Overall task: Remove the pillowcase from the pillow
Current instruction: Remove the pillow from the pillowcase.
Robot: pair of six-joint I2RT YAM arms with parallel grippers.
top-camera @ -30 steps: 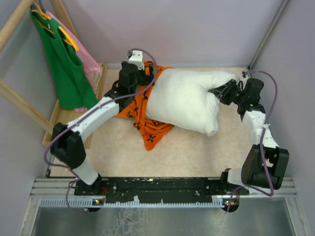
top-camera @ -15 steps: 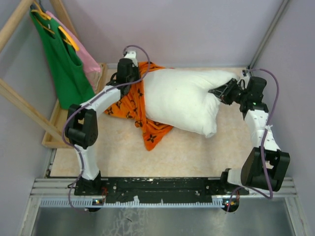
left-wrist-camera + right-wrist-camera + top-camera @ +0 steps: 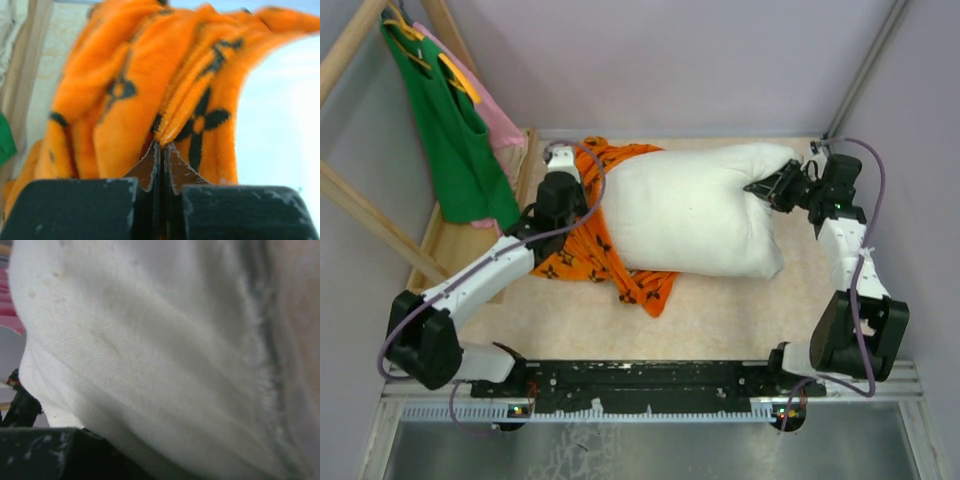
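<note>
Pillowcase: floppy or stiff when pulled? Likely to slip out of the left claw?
Probably floppy: the pillowcase lies bunched in folds at one end of the pillow. Its fuzzy pile looks grippy, so the left claw, shut on a fold, likely won't slip. Thin fabric, so probably light.

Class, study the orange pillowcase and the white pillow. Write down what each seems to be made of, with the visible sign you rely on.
The pillowcase looks like plush, fleece-like fabric, matte: a fuzzy nap shows along its folds. The pillow seems a woven, cotton-like shell over soft stuffing, matte: fine diagonal weave lines show close up, and it bulges plumply.
</note>
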